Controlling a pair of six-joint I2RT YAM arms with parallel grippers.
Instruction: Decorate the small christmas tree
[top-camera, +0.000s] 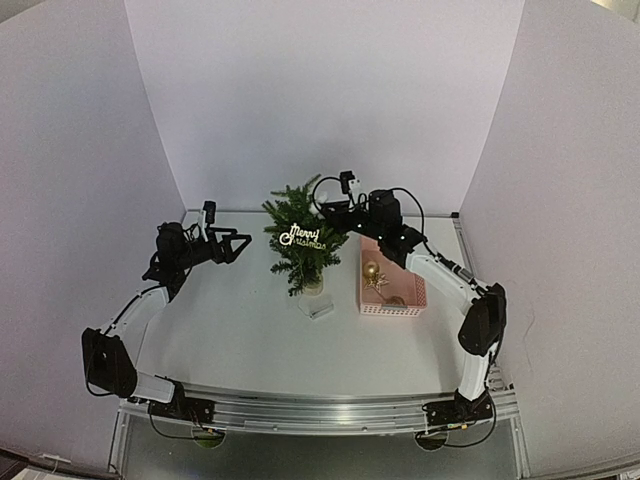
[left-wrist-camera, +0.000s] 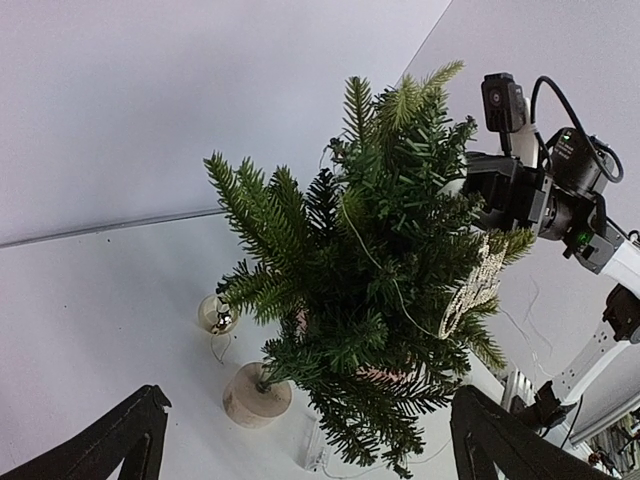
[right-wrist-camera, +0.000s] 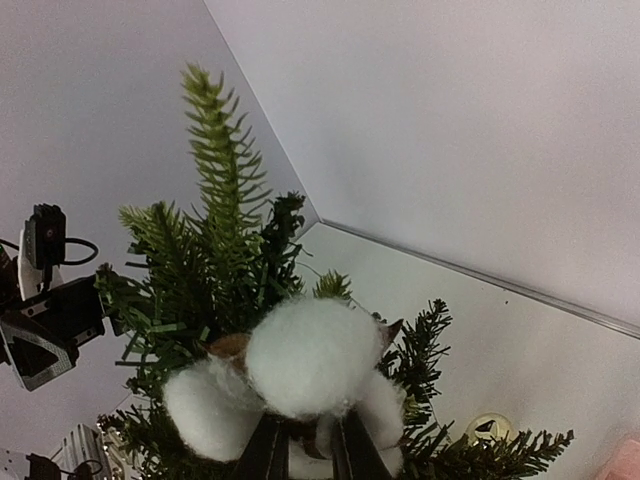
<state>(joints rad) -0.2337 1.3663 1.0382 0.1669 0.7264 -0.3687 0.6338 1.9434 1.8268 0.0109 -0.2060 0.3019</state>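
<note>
Small christmas tree stands mid-worktop near the back edge, with the right gripper pinching a cotton sprig among its branches. The pink basket just beside it holds a gold bauble. Left gripper is wide open.

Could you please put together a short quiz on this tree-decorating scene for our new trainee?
1. True or false: the left gripper is shut on a branch of the small christmas tree.
2. What lies in the pink basket? A) a gold bauble B) a red candle C) scissors
3. In the right wrist view, what sits at the fingertips of the right gripper?
Key: 1. False: it is open and apart from the tree. 2. A. 3. A fluffy white cotton ornament, among the branches.
</note>
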